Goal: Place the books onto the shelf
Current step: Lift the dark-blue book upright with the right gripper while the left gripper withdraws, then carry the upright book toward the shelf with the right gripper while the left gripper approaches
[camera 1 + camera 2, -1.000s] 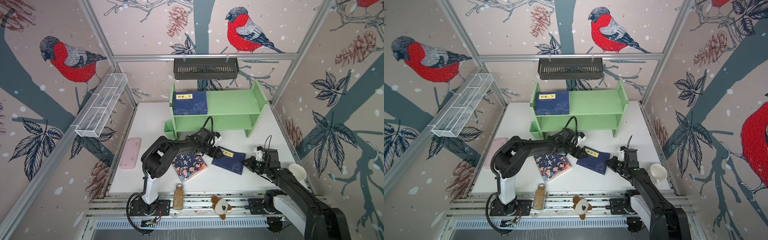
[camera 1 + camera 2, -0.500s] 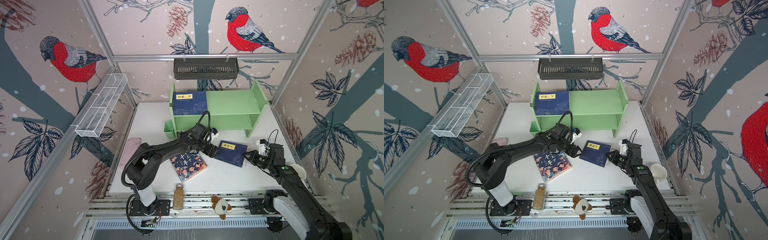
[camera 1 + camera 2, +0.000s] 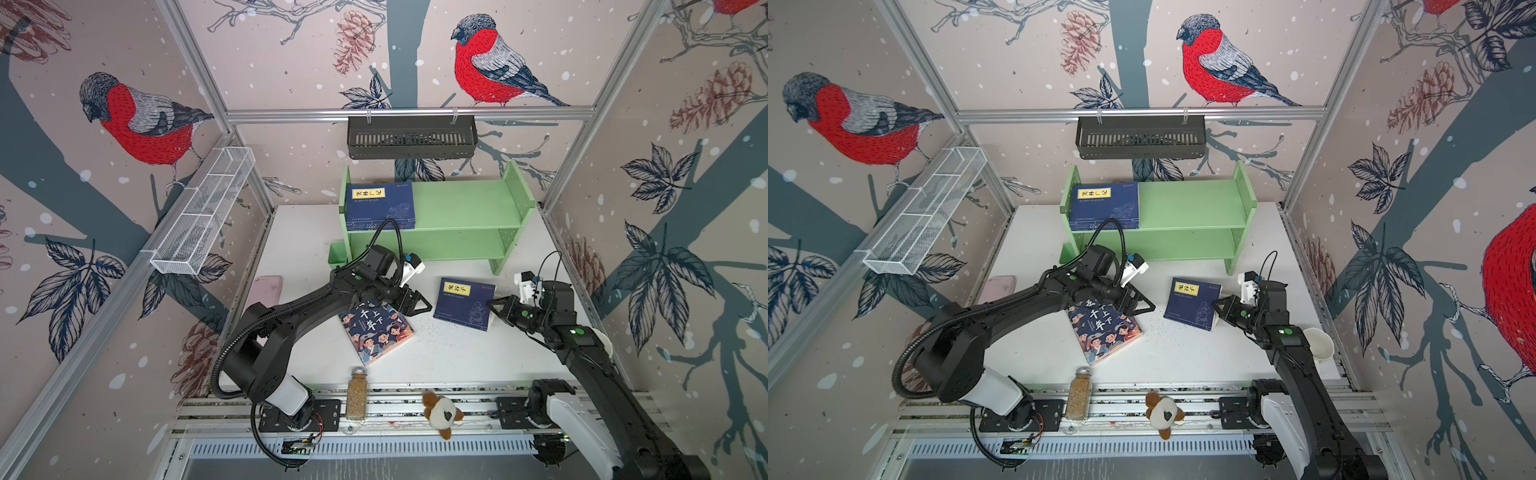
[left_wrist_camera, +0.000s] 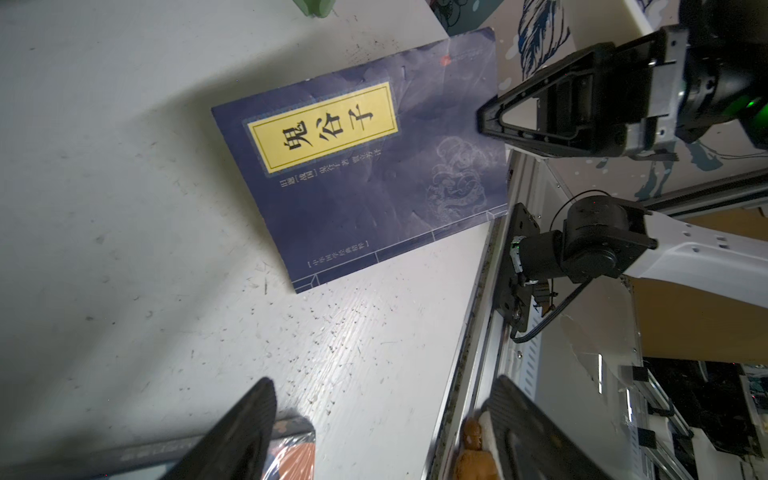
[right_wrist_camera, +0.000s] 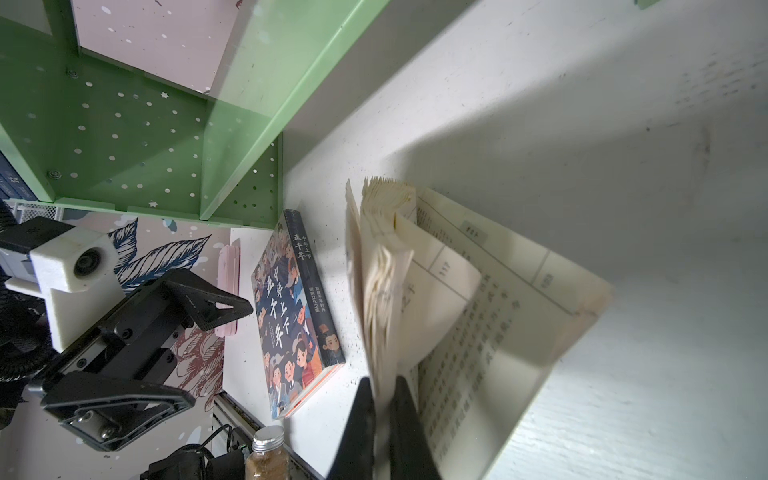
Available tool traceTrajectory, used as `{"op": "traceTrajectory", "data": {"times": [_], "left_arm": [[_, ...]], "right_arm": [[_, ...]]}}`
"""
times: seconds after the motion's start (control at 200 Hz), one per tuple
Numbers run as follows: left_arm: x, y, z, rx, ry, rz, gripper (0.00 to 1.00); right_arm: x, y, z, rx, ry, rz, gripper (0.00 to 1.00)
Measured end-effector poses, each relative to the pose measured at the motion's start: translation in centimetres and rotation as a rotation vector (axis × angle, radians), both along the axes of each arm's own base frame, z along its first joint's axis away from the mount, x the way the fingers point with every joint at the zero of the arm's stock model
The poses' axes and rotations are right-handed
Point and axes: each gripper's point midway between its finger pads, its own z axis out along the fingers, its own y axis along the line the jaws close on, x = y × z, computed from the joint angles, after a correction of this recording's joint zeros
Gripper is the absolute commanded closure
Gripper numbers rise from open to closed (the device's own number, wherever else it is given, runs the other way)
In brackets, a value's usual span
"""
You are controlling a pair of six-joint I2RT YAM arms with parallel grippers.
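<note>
A navy stack is seen at the left end of the shelf's top board. The cartoon book lies flat on the table, its far corner beneath the left gripper, whose jaws are spread and empty. Just right of them hangs the navy book, pinched at its right edge by the right gripper and fanned open there. It is judged light and floppy, best gripped across its whole thickness near the spine.

white table carries green shelf, cartoon book and pink case, with navy book held above the table.
</note>
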Motion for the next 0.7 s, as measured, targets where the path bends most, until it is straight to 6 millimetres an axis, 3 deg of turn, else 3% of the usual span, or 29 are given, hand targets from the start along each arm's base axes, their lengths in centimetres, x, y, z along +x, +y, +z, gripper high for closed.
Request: {"op": "traceTrajectory", "data": {"times": [0.195,0.455,0.7], "left_arm": [[-1.5,0.2,0.3,-0.040,0.015,-0.050,0.19],[-2.0,0.2,1.5,-0.073,-0.035,-0.087,0.19],[-2.9,0.5,4.5,-0.109,-0.116,-0.163,0.18]], "right_arm": [[-0.2,0.0,0.6,-0.008,-0.016,0.008,1.00],[-0.5,0.1,0.8,-0.008,-0.016,0.016,1.00],[-0.6,0.9,4.0,0.032,-0.099,0.066,1.00]]}}
